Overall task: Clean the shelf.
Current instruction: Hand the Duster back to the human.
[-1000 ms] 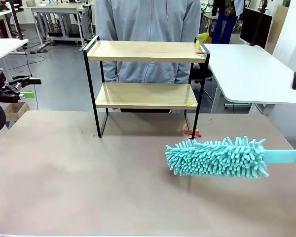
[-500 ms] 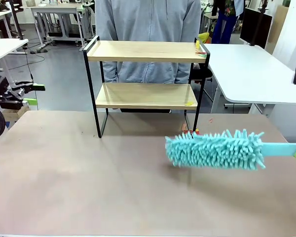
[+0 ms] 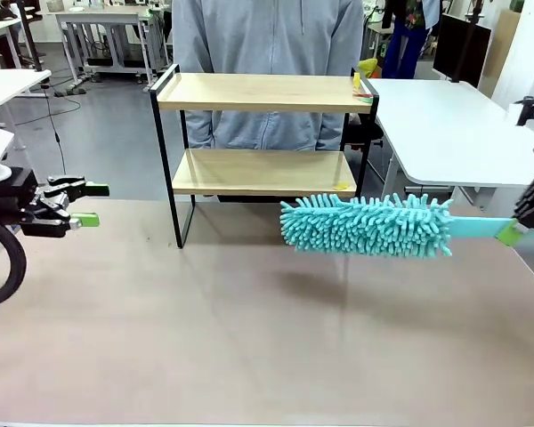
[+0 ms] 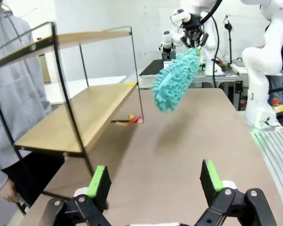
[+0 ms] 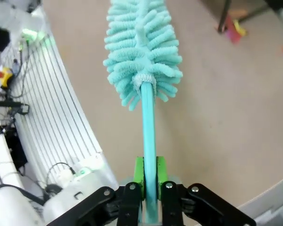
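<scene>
Brown table (image 3: 205, 329) across lower frame, carrying shelf (image 3: 262, 171) at upper centre; small red-and-yellow scraps (image 4: 130, 120) by its right foot.

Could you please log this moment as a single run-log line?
right gripper: shut on duster handle, head raised beside shelf lower board | left gripper: open, empty | debris on shelf: not yet swept

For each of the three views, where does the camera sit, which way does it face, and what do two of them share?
Front: between the arms, facing the two-tier wood-and-black-metal shelf; left gripper open.
Left wrist: above that gripper, looking along the table past the shelf.
Right wrist: above the right gripper, shut on the fluffy turquoise duster.
All share the duster.
</scene>
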